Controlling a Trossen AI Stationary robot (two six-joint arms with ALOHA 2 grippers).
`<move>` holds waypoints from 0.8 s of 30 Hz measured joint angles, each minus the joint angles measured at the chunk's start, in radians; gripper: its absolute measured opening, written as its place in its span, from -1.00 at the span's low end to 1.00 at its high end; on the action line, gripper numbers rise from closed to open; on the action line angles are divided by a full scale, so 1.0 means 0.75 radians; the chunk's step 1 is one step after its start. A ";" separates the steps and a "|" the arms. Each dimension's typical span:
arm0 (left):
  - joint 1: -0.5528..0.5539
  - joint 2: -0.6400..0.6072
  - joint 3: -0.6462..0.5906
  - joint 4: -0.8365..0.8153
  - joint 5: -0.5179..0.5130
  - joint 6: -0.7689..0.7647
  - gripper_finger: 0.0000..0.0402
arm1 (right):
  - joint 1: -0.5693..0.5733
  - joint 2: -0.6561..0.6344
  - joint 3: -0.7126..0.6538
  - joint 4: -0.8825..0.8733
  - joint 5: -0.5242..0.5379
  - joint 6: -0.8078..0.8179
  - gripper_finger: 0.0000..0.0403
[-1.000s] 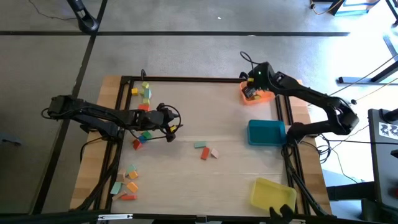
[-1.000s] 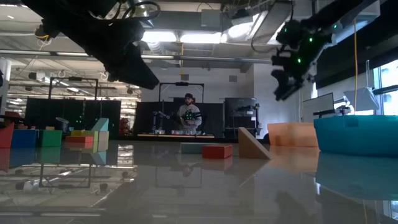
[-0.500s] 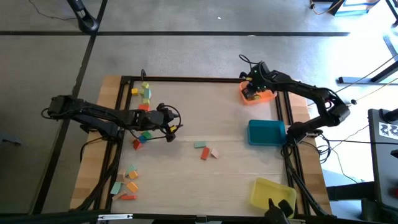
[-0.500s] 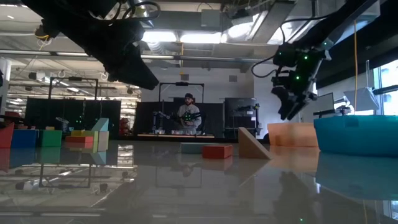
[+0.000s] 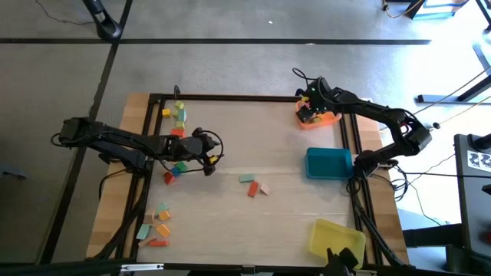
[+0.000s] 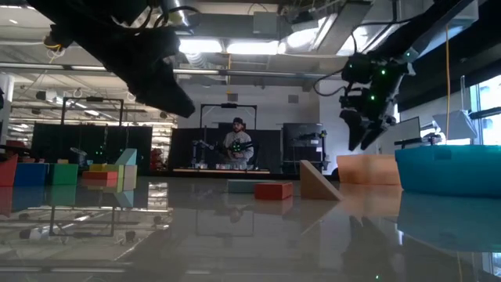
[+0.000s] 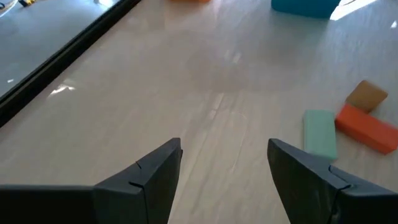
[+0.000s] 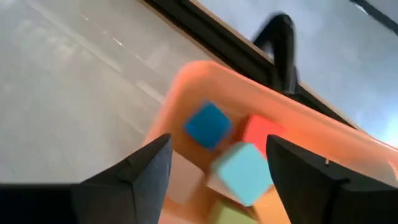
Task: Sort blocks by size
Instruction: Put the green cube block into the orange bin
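Two grippers are mine, and both have their jaws spread with nothing between them. My right gripper (image 5: 310,112) hangs over the orange tray (image 5: 328,120) at the far right corner of the table; through its wrist camera I look down between parted fingers (image 8: 144,171) at a blue cube (image 8: 208,125), a pale teal cube (image 8: 244,172) and a red block (image 8: 260,132) lying inside that tray. I judge this to be the drop-off step: the jaws are released above the tray and carry no block.

My left gripper (image 5: 205,150) waits well above the left half of the table, beside a cluster of blocks (image 5: 176,165). Its wrist view shows a green bar (image 7: 320,133), an orange-red bar (image 7: 367,127) and a tan block (image 7: 366,95) out in the middle of the table, touching or nearly so.

More blocks lie near the far left edge (image 5: 179,113) and near the front left (image 5: 157,228). The blue tray (image 5: 328,163) and the yellow tray (image 5: 336,237) sit along the right side; I cannot tell what they hold.

Next, I think, my right arm must lift clear of the orange tray and travel to the middle trio, choosing one whose size suits a tray.
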 joint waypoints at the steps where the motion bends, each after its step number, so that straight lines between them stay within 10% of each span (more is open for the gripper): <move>1: 0.000 -0.003 0.000 -0.019 0.000 -0.011 0.12 | 0.025 -0.020 -0.001 0.001 0.004 0.000 0.27; 24: -0.048 -0.268 0.001 -0.862 0.094 -0.671 0.12 | 0.738 -0.232 -0.085 0.178 0.014 0.004 0.16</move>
